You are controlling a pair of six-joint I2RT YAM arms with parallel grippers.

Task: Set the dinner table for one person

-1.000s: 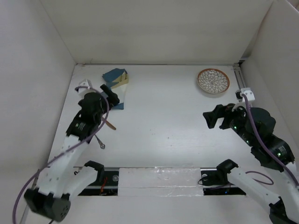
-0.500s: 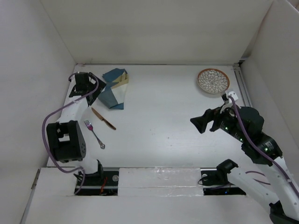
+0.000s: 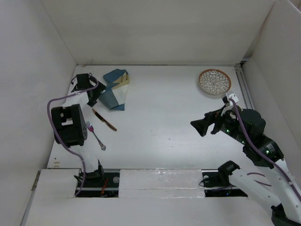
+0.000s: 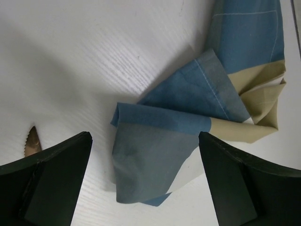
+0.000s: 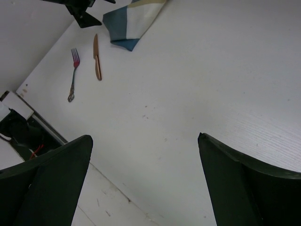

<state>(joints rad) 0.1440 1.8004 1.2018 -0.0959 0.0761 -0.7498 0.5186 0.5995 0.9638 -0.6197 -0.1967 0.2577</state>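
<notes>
My left claw (image 4: 145,137) hangs spread over the crumpled placemat (image 4: 178,117) at the dinner table's (image 3: 160,141) far-left corner. Pinching just one fold could drag it bunched across the knife (image 3: 104,119). My right claw (image 3: 203,126), spread too, hovers empty toward the right edge.

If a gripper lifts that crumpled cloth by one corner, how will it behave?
The cloth is probably floppy: it lies in soft folds, so it would likely drape and unfold. It looks thin and light; a push may just bunch it.
</notes>
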